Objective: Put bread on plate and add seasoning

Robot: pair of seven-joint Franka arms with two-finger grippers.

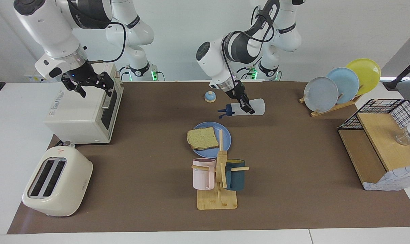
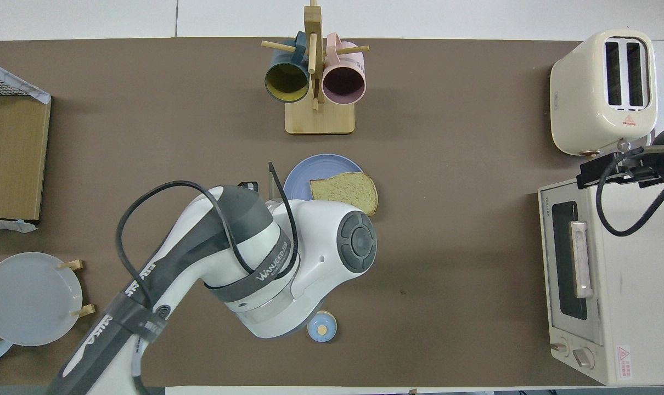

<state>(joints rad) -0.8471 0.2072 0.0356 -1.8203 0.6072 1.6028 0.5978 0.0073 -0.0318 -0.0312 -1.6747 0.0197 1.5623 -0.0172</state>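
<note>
One small translucent white plastic seasoning bottle, navy-capped, looks light and squeezable, so the left gripper, clamped round its mid-body, holds it sideways, while the right gripper waits open-jawed over the toaster oven.

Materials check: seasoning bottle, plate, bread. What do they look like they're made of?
Seasoning bottle: looks like translucent white plastic, since the body is cloudy; dark blue cap, probably plastic too.
Plate: smooth, evenly coloured medium-blue surface; plastic or glazed ceramic, cannot tell which.
Bread: porous tan crumb with a darker crust; real or a foam prop, cannot tell.
</note>
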